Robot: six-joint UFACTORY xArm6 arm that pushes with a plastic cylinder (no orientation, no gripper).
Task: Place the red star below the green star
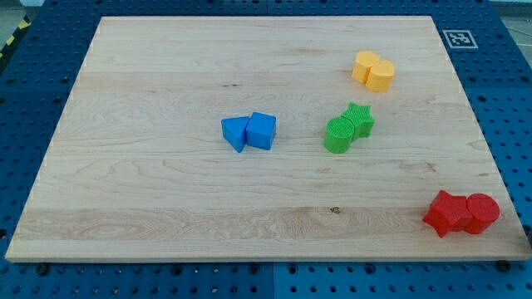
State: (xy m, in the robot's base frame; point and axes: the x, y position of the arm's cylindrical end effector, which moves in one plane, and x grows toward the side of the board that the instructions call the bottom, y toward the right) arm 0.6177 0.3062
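The red star (445, 213) lies near the board's bottom right corner, touching a red cylinder (482, 213) on its right. The green star (360, 119) sits right of the board's middle, touching a green cylinder (339, 134) at its lower left. The red star is well below and to the right of the green star. My tip does not show in this view, and no part of the rod is visible.
Two blue blocks touch near the middle: a triangular one (235, 133) and a cube-like one (261, 130). Two yellow blocks, a hexagonal one (364, 66) and a heart-shaped one, touch at the top right. The wooden board (166, 83) lies on a blue pegboard. A marker tag (459, 37) is beyond its top right corner.
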